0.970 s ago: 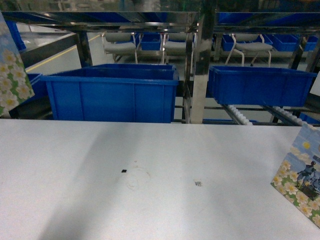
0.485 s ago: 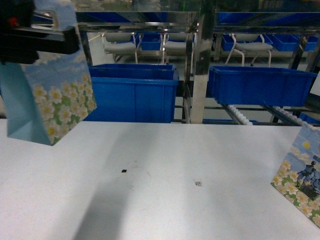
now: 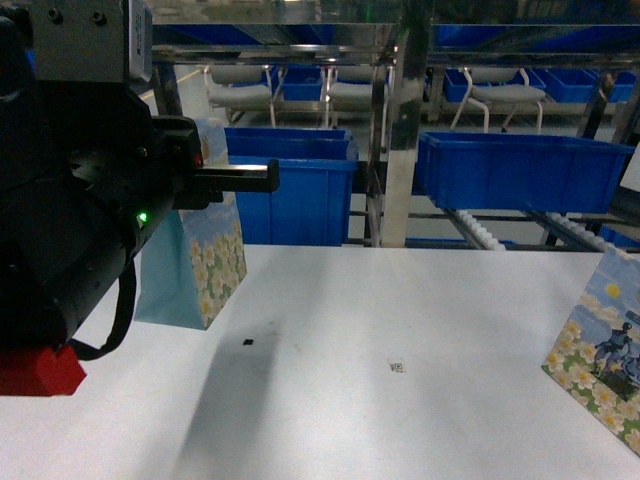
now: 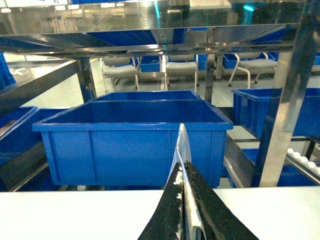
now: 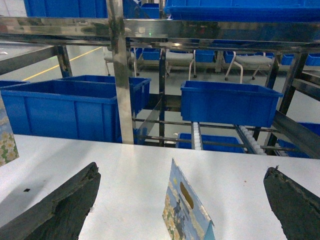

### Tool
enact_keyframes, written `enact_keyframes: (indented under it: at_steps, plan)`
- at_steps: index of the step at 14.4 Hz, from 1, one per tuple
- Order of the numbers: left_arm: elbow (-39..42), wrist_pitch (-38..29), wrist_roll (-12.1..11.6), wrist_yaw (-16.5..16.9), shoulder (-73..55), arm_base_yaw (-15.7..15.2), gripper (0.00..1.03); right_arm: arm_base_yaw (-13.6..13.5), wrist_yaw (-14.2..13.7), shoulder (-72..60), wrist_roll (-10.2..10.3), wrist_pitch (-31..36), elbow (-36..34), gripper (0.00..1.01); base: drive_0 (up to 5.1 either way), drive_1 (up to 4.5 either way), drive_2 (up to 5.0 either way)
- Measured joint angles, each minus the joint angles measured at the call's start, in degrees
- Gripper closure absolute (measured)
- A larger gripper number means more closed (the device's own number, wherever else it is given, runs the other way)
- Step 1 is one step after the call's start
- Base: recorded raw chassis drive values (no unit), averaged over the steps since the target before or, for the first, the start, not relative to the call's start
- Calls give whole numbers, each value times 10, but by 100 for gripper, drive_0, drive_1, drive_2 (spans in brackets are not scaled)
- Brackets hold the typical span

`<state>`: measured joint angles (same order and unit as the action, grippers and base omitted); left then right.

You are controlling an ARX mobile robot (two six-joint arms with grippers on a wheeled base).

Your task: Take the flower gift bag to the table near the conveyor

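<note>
The left gripper (image 4: 186, 200) has its two dark fingers pressed together on a thin pale edge, the near side edge of the flower gift bag (image 3: 205, 270), so it grips the bag with its jaws nearly closed. In the head view the bag hangs below that arm at the left, its bottom low over or just touching the table (image 3: 400, 330); contact cannot be told from here. Pinched by its near side edge alone and hanging straight, the bag looks light, probably empty, made of thin card that is stiff enough to keep flat panels yet easy to crease or tear at the rim; a hold on the top edge near its middle seems soundest. Its long axis runs upright, opening upward, the daisy-printed face turned toward the right of the head view and the plain blue narrow side toward the camera. The right gripper (image 5: 182, 210) is spread wide with nothing between its fingers, a second printed bag (image 5: 184, 212) standing on the table beneath it. Beyond the table's far edge stand the conveyor (image 3: 480, 230) with its white rollers and the blue bins (image 3: 520, 170).
</note>
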<state>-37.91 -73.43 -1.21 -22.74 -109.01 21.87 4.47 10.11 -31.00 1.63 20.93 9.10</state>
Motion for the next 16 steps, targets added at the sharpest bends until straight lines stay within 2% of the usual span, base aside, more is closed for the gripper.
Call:
enact_keyframes:
  at_steps: [5, 8, 13, 16]
  plan:
    - [-60, 0, 73, 2, -89, -20, 101, 0, 0, 0, 0, 0, 0, 3, 0, 0, 0]
    - [-78, 0, 103, 14, -105, -14, 101, 0, 0, 0, 0, 0, 0, 3, 0, 0, 0]
    - [-80, -1, 125, 9, -124, 29, 101, 0, 0, 0, 0, 0, 0, 3, 0, 0, 0]
    - [-70, -1, 129, -18, -146, 15, 101, 0, 0, 0, 0, 0, 0, 3, 0, 0, 0]
